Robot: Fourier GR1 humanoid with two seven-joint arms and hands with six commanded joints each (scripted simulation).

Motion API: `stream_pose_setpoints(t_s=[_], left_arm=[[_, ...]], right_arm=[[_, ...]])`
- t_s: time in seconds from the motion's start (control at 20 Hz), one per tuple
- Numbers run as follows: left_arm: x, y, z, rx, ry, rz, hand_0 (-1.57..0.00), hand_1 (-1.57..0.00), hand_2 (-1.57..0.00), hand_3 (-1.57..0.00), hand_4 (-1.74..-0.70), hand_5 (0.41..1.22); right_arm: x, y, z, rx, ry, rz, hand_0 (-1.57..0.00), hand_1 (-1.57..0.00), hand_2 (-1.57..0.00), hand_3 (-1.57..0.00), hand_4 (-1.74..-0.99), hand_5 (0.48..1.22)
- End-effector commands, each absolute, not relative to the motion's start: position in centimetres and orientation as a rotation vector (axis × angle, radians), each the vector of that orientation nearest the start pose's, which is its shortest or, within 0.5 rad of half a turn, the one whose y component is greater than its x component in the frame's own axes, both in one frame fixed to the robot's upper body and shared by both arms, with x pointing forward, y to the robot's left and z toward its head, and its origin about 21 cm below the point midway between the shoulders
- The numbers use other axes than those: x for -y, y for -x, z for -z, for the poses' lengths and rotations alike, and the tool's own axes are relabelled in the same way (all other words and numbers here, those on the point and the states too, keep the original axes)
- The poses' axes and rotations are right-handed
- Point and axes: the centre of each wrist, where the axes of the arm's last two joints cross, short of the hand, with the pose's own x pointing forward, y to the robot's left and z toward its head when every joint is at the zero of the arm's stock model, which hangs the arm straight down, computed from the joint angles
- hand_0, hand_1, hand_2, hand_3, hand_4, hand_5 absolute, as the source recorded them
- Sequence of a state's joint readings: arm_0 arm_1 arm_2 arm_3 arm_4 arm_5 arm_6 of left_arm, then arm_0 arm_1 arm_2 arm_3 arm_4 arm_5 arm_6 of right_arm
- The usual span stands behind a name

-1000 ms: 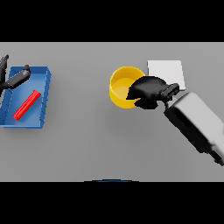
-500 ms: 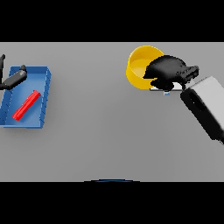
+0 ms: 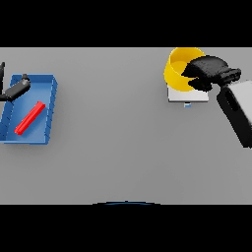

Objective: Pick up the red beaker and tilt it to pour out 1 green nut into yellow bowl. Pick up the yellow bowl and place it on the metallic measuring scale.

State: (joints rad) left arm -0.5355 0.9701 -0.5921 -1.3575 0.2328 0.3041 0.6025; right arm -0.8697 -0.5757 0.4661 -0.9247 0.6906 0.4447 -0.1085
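1. Since the list runs left to right, the left hand (image 3: pixel 17 89) is noted first: it sits idle at the far left edge over the shallow blue rectangular tray (image 3: pixel 48 106); whether its fingers are apart or together cannot be told.
2. Inside that tray a slim red beaker (image 3: pixel 30 118) lies on its side, diagonal, untouched by either hand. No green nut can be made out anywhere.
3. Mid-table nothing needs handling, so no detour is called for.
4. At upper right the round yellow bowl (image 3: pixel 178 69) is held tilted, its rim clamped by the curled fingers of the right hand (image 3: pixel 206 72). It hangs over the back-left part of the flat pale metallic measuring scale (image 3: pixel 187 95), w/ part of the bowl past the plate's far edge.
5. The step in hand is judged to be the placing. The bowl should be levelled before lowering, else it may land on its rim & roll off.
6. It should be brought toward the plate's centre, approx. nearer the robot, so the base lands fully on the plate.
7. The grip should be released only once the base is seated flat; the hand should then be lifted straight up, so the rim isn't dragged.
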Motion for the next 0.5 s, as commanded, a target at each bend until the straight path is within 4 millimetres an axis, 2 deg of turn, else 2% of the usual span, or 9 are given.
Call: stream_pose_setpoints(t_s=[0.0,0.15,0.45], left_arm=[[-32.2,-33.2,-13.1,1.061,-0.768,0.513,0.0,0.0,0.0,0.0,-0.82,0.765],[-32.6,-33.1,-13.0,1.042,-0.775,0.511,0.0,0.0,0.0,0.0,-0.82,0.756],[-32.4,-33.4,-13.2,1.053,-0.775,0.517,0.0,0.0,0.0,0.0,-0.8,0.733]], right_arm=[[25.3,-42.4,-13.8,1.125,0.661,-1.678,-1.57,-1.57,-1.57,-1.21,-1.722,1.221],[26.2,-43.1,-12.6,1.087,0.69,-1.641,-1.57,-1.57,-1.57,-1.31,-1.723,1.221],[26.5,-44.0,-9.8,1.063,0.694,-1.607,-1.57,-1.52,-1.56,-1.48,-1.727,1.221]])
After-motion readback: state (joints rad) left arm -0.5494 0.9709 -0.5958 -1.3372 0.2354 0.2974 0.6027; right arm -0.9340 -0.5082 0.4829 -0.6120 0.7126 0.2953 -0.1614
